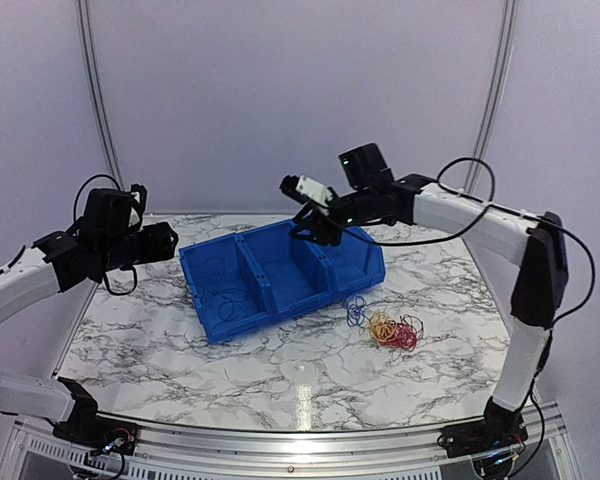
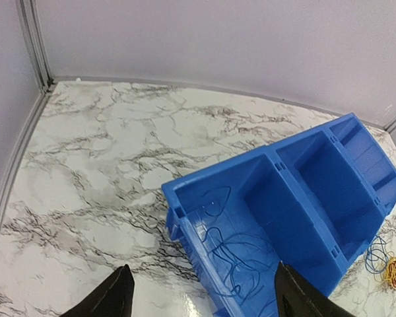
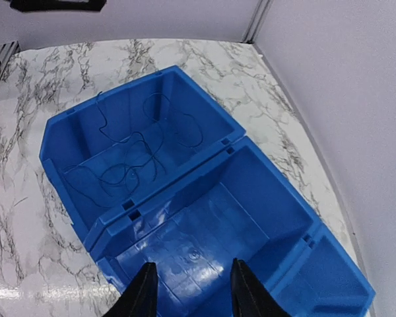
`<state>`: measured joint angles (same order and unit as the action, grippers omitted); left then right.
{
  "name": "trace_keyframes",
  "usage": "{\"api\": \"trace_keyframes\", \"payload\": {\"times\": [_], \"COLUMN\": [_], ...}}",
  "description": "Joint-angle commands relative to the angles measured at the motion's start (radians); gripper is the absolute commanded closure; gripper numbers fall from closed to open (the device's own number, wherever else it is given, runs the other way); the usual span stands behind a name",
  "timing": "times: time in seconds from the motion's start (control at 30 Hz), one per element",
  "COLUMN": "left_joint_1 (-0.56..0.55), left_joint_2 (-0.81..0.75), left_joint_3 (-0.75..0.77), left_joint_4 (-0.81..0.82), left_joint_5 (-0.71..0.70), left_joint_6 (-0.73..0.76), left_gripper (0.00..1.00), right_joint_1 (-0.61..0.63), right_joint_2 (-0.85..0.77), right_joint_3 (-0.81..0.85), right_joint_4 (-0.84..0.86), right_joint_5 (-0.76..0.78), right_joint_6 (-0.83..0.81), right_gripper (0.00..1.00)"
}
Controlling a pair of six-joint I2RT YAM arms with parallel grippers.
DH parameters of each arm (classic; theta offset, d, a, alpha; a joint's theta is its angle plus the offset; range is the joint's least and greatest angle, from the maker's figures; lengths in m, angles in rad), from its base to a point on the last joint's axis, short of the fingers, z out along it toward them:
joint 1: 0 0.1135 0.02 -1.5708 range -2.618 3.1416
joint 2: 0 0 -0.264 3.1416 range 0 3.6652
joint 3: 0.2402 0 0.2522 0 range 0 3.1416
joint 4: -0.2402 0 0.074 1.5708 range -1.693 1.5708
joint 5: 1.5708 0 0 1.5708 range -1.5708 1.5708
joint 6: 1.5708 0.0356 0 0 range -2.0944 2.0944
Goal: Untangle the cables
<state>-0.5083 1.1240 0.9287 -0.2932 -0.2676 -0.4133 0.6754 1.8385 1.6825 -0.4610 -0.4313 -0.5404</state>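
Observation:
A tangle of red, yellow and dark blue cables (image 1: 388, 326) lies on the marble table, right of the blue bin (image 1: 280, 275); it also shows in the left wrist view (image 2: 389, 264). Dark blue cables (image 2: 244, 257) lie loose in the bin's left compartment, also seen in the right wrist view (image 3: 129, 165). My left gripper (image 2: 201, 297) is open and empty, held above the table at the bin's left end. My right gripper (image 3: 191, 287) is open and empty, held above the bin's middle compartment.
The bin has three compartments; the middle (image 3: 211, 231) and right (image 3: 330, 284) ones hold nothing. Its rim (image 2: 218, 175) stands between the arms. White walls with metal posts (image 1: 95, 100) close the back. The table's front edge (image 1: 300, 425) has a metal rail.

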Motion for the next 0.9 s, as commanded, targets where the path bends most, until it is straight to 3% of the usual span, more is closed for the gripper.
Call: {"api": "trace_keyframes", "payload": {"times": [0.0, 0.17, 0.4, 0.87], "left_joint_1": [0.028, 0.069, 0.113, 0.172], "left_joint_2": [-0.067, -0.085, -0.106, -0.127], "left_joint_3": [0.024, -0.01, -0.077, -0.113], "left_joint_4": [-0.021, -0.012, 0.026, 0.054], "left_joint_5": [-0.062, -0.082, -0.049, 0.018], "left_joint_6": [0.112, 0.151, 0.156, 0.149], "left_gripper": [0.23, 0.23, 0.23, 0.23], "right_joint_1": [0.097, 0.166, 0.216, 0.271], "right_joint_2": [0.209, 0.405, 0.561, 0.696], "right_joint_3": [0.149, 0.328, 0.504, 0.649], "right_joint_4": [0.025, 0.03, 0.01, 0.034], "right_joint_5": [0.018, 0.04, 0.014, -0.026], "right_joint_6": [0.091, 0.118, 0.121, 0.102], "right_gripper": [0.65, 0.67, 0.65, 0.6]}}
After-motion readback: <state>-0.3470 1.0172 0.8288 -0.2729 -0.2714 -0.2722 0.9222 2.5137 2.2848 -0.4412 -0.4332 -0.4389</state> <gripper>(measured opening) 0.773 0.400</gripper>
